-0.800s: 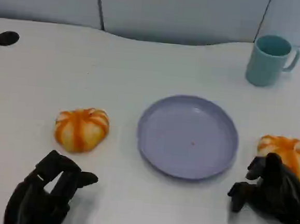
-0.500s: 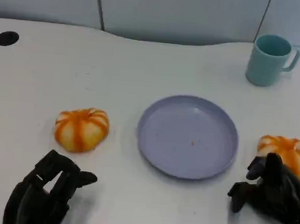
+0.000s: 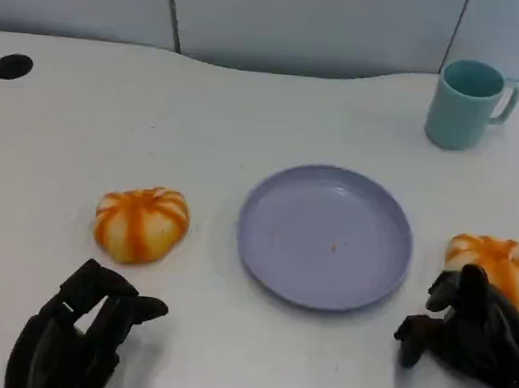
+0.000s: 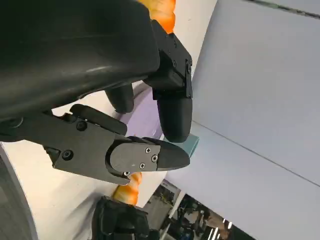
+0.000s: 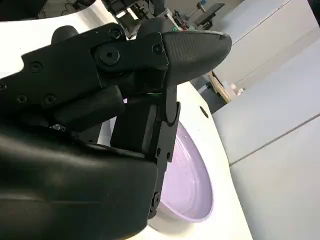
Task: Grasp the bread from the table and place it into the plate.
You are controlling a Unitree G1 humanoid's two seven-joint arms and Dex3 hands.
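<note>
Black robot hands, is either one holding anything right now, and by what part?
Nothing is held. Left hand and right hand hover empty; both orange-striped bread rolls lie untouched.

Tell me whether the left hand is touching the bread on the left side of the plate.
Apart. In the head view, white table shows between the left hand and the bread, which lies untouched beside the plate.

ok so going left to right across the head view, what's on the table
left hand → left bread → plate → teal mug; the right hand and right bread overlap at the far right, so I leave their order out.
</note>
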